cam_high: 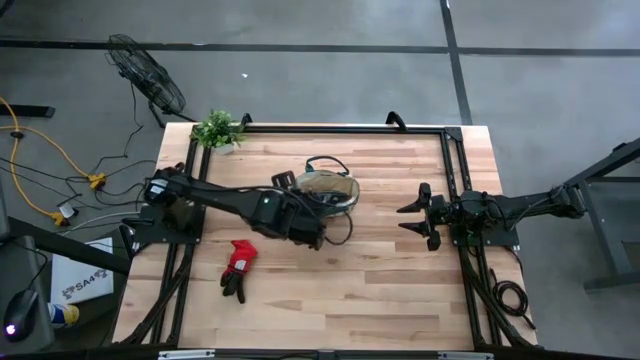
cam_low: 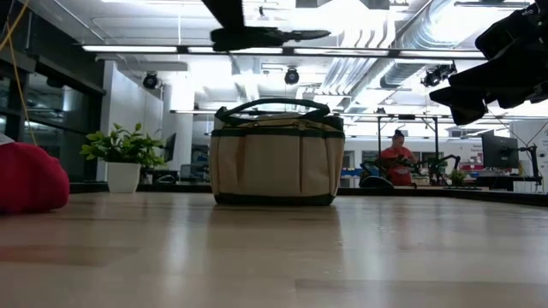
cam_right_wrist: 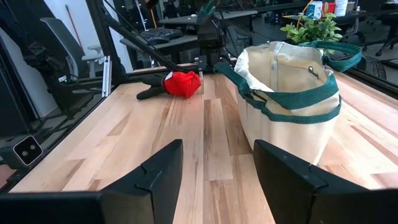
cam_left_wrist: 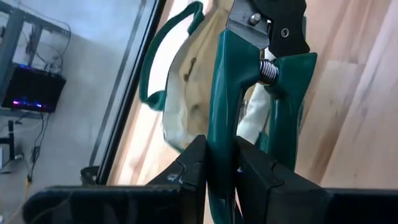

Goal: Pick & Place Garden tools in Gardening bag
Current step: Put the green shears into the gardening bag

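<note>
**High view: shears held beside the bag, right arm waiting open**

High view shows the left arm stretched from the desk's left edge toward the middle; its left gripper (cam_left_wrist: 221,171) is clamped on one dark-green handle of the pruning shears (cam_left_wrist: 249,93), the shears rising past the fingers (cam_left_wrist: 189,171) with their spring and pivot visible between the two handles; the gripper sits just beside the gardening bag (cam_high: 328,189), on the side nearer the front edge. The bag stands upright near the middle of the desk, closer to the far edge, its mouth open and its dark green strap (cam_right_wrist: 292,102) draped across the rim. A red-and-black glove pair (cam_high: 237,268) lies on the desk toward the front-left, well apart from the bag. A small potted plant (cam_high: 217,130) stands at the far-left corner. The right gripper (cam_high: 415,216) hovers near the right edge, pointing toward the bag, its jaws about half open and holding nothing.
</note>
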